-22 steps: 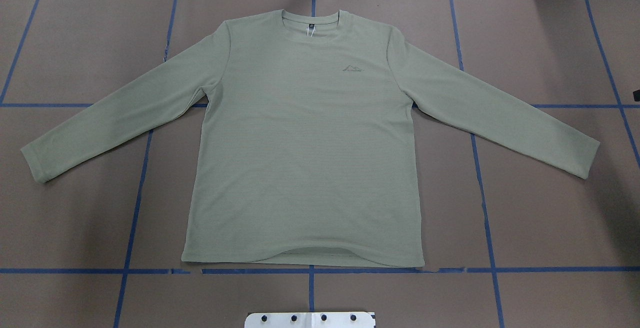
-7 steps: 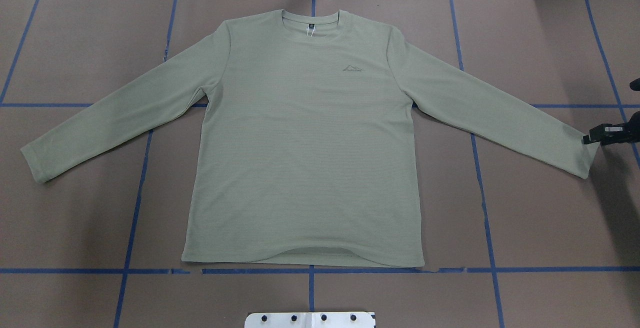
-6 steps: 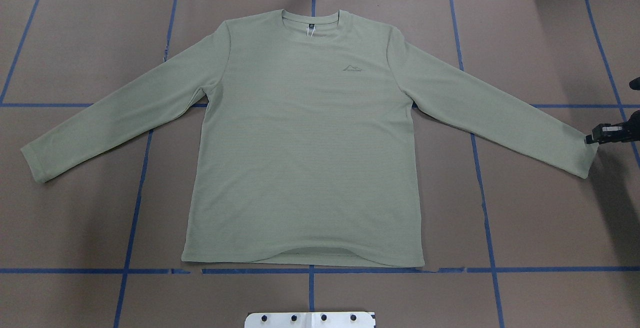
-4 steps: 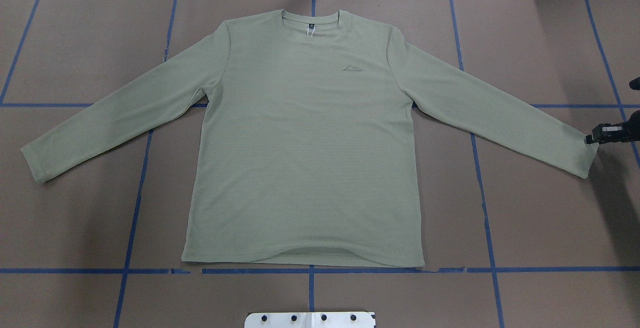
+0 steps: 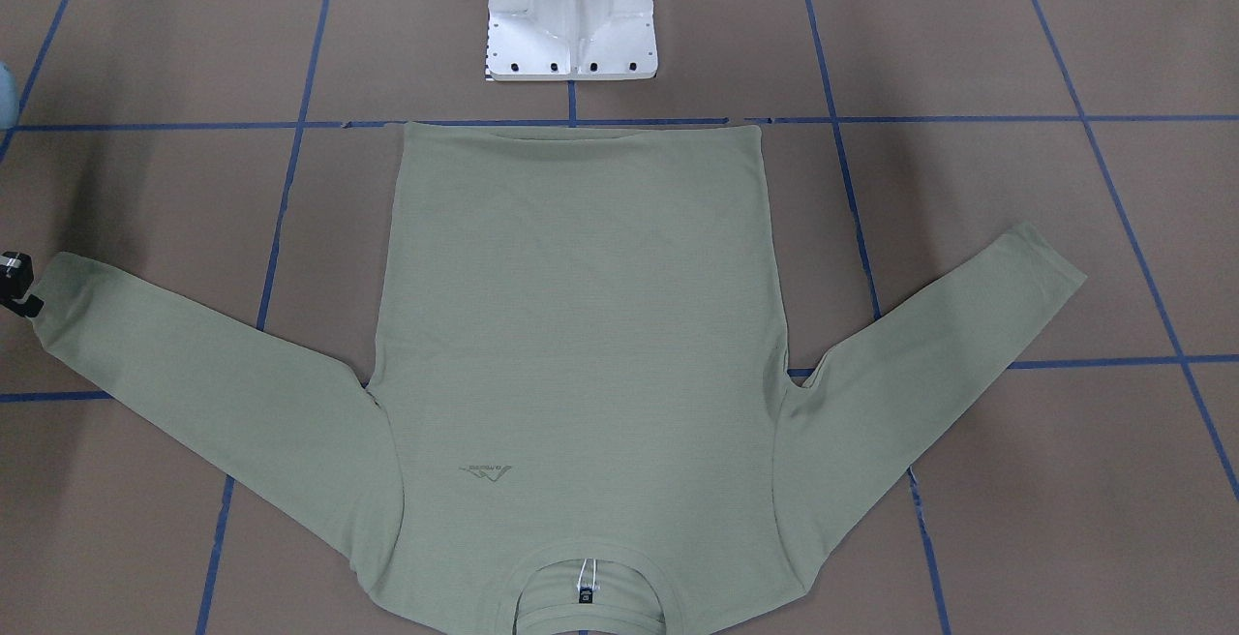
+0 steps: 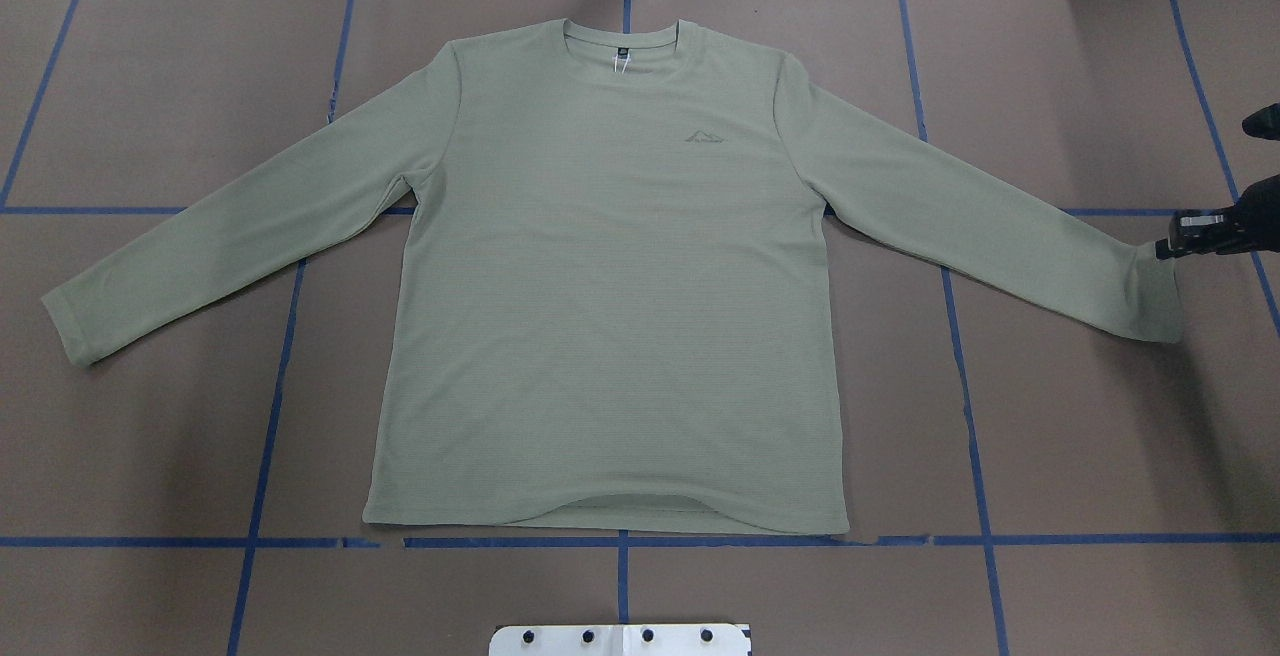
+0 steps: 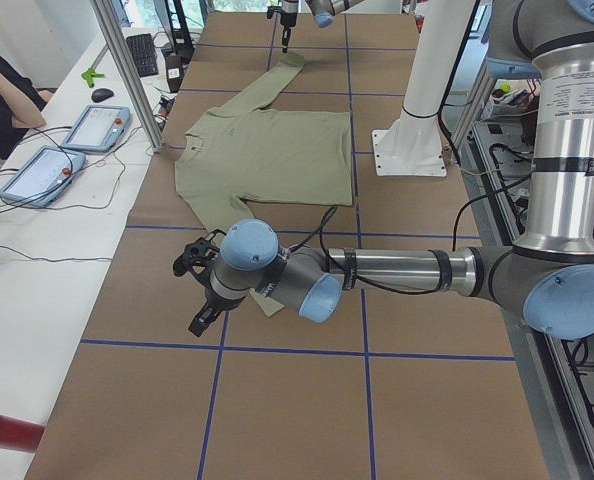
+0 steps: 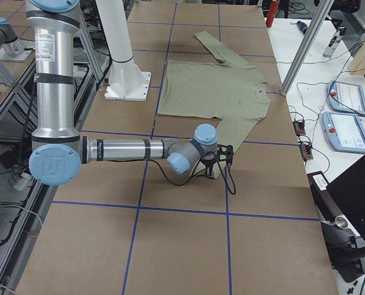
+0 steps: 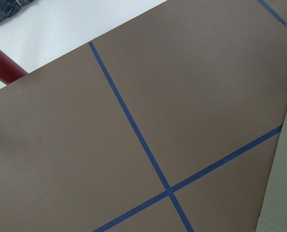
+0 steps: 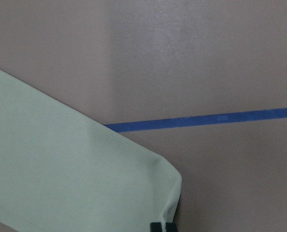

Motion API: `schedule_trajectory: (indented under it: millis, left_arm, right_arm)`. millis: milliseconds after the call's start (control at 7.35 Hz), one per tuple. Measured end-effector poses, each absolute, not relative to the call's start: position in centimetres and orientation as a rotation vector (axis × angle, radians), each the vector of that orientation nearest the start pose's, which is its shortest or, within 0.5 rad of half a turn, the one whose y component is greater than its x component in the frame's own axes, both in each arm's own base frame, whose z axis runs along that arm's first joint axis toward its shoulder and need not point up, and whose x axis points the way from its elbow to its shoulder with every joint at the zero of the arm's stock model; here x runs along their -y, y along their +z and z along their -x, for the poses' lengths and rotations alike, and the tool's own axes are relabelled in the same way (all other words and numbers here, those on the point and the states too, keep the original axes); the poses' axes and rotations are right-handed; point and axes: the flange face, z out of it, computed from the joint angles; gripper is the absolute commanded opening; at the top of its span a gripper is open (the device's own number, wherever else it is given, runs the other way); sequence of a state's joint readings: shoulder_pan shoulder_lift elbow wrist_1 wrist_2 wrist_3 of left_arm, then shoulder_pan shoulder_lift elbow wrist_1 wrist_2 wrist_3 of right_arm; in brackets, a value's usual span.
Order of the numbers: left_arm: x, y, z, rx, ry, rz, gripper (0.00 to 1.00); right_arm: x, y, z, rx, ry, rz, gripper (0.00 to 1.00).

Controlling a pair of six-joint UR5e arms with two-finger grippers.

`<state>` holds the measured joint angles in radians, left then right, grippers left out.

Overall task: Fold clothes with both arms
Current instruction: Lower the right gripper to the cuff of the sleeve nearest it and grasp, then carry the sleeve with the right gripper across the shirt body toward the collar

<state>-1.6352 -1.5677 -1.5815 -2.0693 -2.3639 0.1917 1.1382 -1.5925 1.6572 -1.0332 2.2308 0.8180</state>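
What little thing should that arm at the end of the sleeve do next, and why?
I'd guess: raise the cuff just clear of the brown paper-covered table. The right black two-finger gripper seems pinched on the cuff corner of the pale sage-green long-sleeved knit shirt, which lies flat and unfolded, so lifting lets the sleeve swing over the body without dragging.

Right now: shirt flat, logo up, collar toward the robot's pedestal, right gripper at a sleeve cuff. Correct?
Not the collar. The front-facing view shows the long-sleeved shirt's hem toward the white pedestal, with the collar on the far side. The rest holds: flat, logo up, right gripper at a sleeve cuff.
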Motion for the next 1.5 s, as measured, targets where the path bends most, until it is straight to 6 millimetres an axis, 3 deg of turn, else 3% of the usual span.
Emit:
schedule_trajectory:
  millis: [272, 408, 680, 952, 1225, 1361, 1497]
  left_arm:
    - [50.7, 59.7, 9.5, -0.710, 0.319, -0.576, 1.00]
    - [50.7, 59.8, 9.5, -0.710, 0.318, -0.575, 1.00]
    - [50.6, 60.0, 9.5, -0.711, 0.317, -0.571, 1.00]
    - [50.5, 60.5, 9.5, -0.713, 0.314, -0.562, 1.00]
    - [50.4, 60.9, 9.5, -0.714, 0.312, -0.555, 1.00]
    - [50.3, 61.0, 9.5, -0.714, 0.312, -0.553, 1.00]
    - [50.3, 61.1, 9.5, -0.714, 0.311, -0.552, 1.00]
  right_arm:
    - [51.9, 43.8, 15.9, 0.735, 0.217, -0.058, 0.00]
    - [53.5, 36.9, 17.7, 0.667, 0.234, -0.034, 0.00]
    - [55.4, 25.4, 23.5, 0.582, 0.302, -0.012, 0.00]
    - [58.8, 15.5, 29.1, 0.579, 0.385, -0.036, 0.00]
    - [62.8, 7.4, 34.8, 0.544, 0.397, -0.122, 0.00]
    - [64.9, 4.6, 38.2, 0.557, 0.389, -0.182, 0.00]
    - [66.2, 3.2, 42.1, 0.579, 0.373, -0.246, 0.00]
